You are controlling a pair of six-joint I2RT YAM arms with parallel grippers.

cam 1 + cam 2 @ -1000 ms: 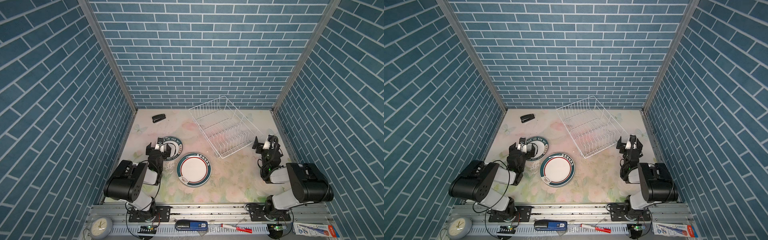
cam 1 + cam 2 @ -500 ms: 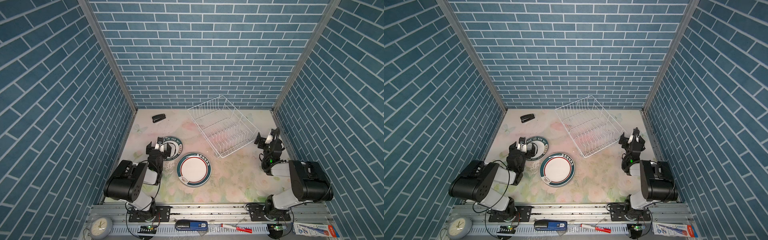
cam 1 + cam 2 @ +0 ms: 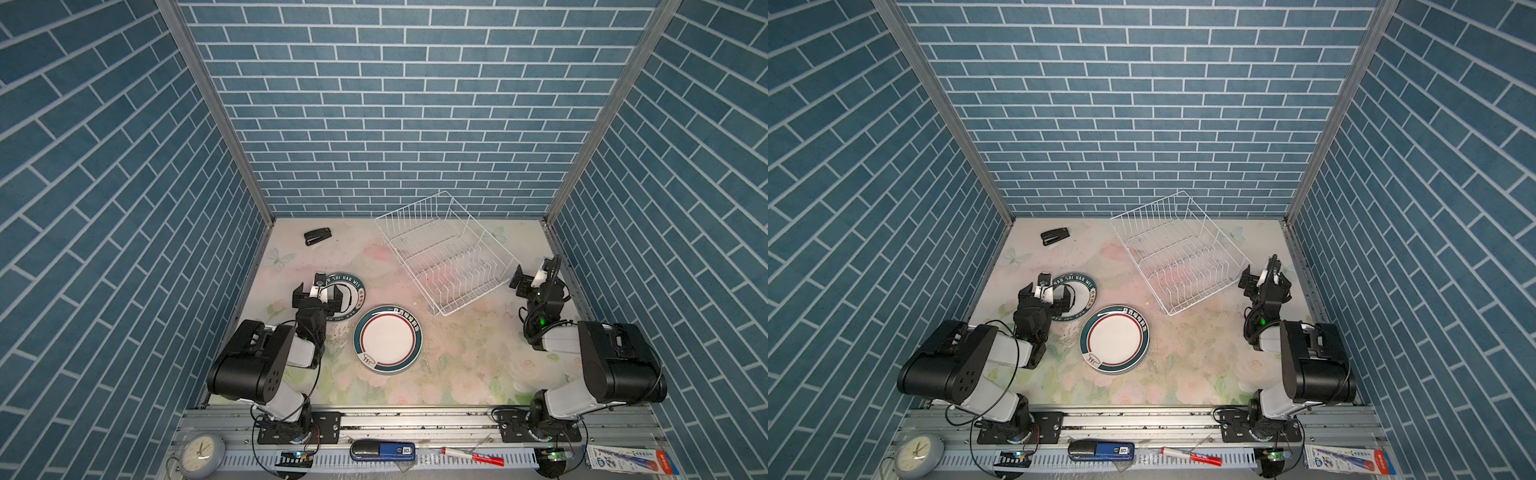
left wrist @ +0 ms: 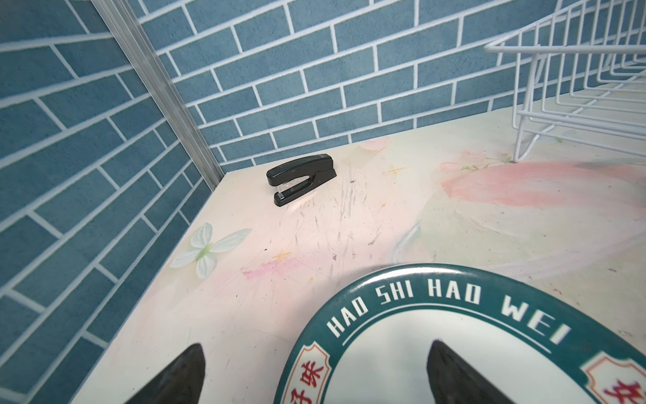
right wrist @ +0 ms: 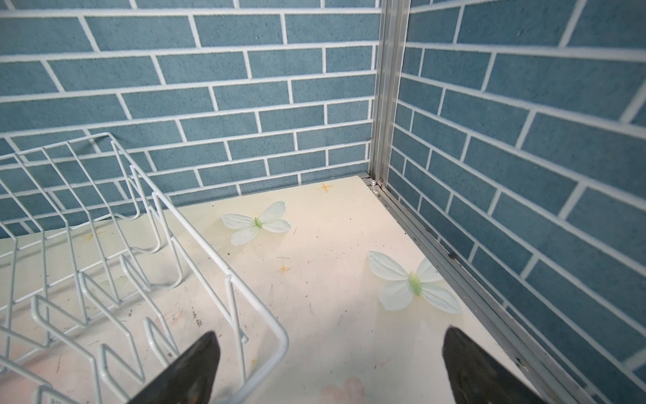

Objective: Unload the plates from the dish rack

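Two plates (image 3: 388, 338) lie on the bench (image 3: 457, 365), rack (image 3: 440, 253) empty. My right tool (image 3: 533, 274) has shifted slightly toward the back wall, apart like the left tool (image 3: 318, 296); unloading looks done.

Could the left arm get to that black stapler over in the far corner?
Probably yes. The left gripper is open and empty, and only bare table lies between it and the stapler; the stretch looks long, though.

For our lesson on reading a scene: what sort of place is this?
Probably a robot test cell staged as a kitchen: printed brick panels on aluminium posts, robot arms bolted to a rail, a wire dish rack.
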